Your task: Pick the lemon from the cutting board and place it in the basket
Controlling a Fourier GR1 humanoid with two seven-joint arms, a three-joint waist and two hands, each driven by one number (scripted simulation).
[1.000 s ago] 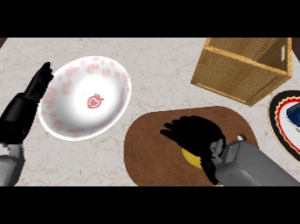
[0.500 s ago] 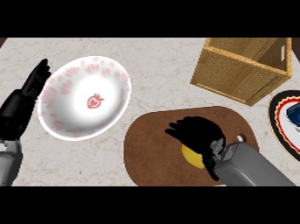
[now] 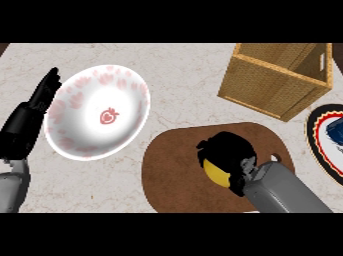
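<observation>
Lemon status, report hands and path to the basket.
Right hand curled over lemon on cutting board. Left hand open, resting beside plate. Basket open, nothing between.

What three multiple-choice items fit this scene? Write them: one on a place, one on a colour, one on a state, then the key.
1. Where is the lemon?
A. in the basket
B. on the cutting board
C. on the white plate

2. What colour is the cutting board?
A. brown
B. green
C. white

3. How is the right hand?
A. resting open at the edge
B. inside the basket
C. curled round the lemon

Key: 1 B, the lemon shows yellow under the hand, over the board, apart from the basket. 2 A, its bare surface is brown. 3 C, its fingers wrap the lemon; the left hand is the open one.
</observation>
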